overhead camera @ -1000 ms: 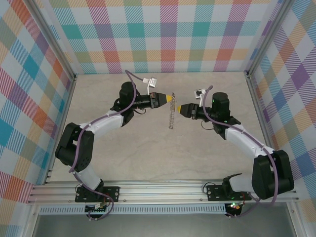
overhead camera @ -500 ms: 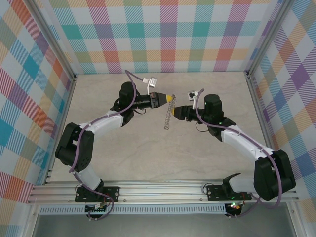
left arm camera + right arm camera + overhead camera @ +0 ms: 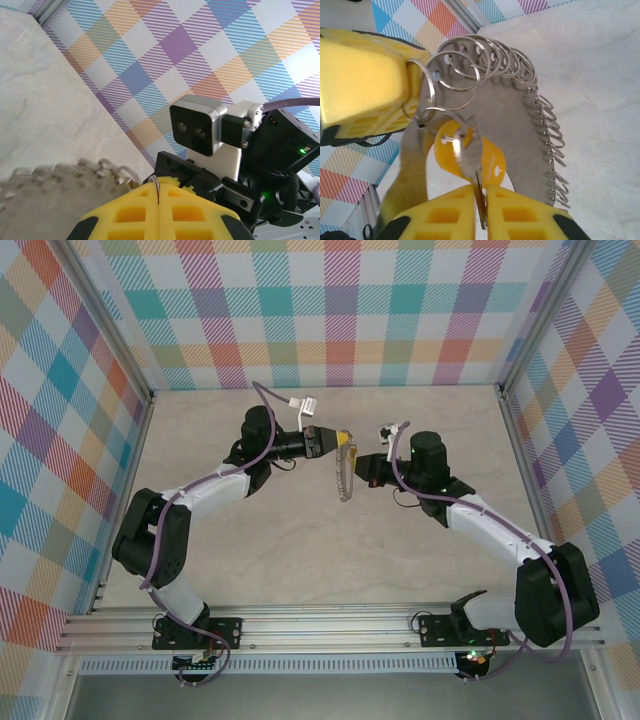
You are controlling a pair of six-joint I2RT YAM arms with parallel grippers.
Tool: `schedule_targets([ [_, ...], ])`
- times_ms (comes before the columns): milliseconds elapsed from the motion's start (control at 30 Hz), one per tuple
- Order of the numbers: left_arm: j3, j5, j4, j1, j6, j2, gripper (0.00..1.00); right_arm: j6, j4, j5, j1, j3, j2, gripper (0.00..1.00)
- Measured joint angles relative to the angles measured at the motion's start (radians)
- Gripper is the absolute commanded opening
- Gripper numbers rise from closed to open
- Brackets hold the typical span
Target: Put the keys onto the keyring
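My left gripper (image 3: 341, 441) (image 3: 157, 192) is shut on one ring of the keyring (image 3: 345, 477), a flat grey metal plate with thin silver rings along its edge. The plate hangs below it, blurred in the left wrist view (image 3: 75, 175). In the right wrist view the rings arc from the left gripper's yellow pad (image 3: 362, 82) round to the right (image 3: 540, 105). My right gripper (image 3: 360, 466) (image 3: 480, 195) is shut on the blade of the key, whose yellow head (image 3: 492, 162) sits just above the pads. The key's far end is against the rings beside the left pad. Whether it is threaded I cannot tell.
Both grippers meet above the middle-back of the pale table (image 3: 300, 540). Plaid walls (image 3: 330, 320) and metal frame posts (image 3: 520, 430) enclose it. The right wrist's camera housing (image 3: 197, 130) is close in front of the left gripper.
My right gripper has moved left, closing on the left gripper. The hanging plate has turned, from nearly edge-on to a narrow loop shape. The left arm has stayed still.
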Motion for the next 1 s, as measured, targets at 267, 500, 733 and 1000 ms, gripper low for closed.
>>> schedule_targets([
  [267, -0.002, -0.005, 0.003, 0.0, -0.008, 0.0, 0.0, -0.008, -0.023, -0.006, 0.01, 0.0, -0.032, 0.0],
  [500, -0.003, -0.003, 0.004, 0.0, -0.013, 0.0, 0.0, -0.019, -0.047, -0.004, 0.064, 0.008, -0.03, 0.0],
  [733, -0.004, -0.003, 0.004, 0.0, -0.018, 0.0, 0.0, -0.033, -0.056, 0.01, 0.093, 0.035, -0.004, 0.14],
  [1000, -0.008, -0.008, 0.011, 0.0, -0.019, 0.0, 0.0, -0.06, -0.139, -0.013, 0.069, 0.035, -0.077, 0.36],
])
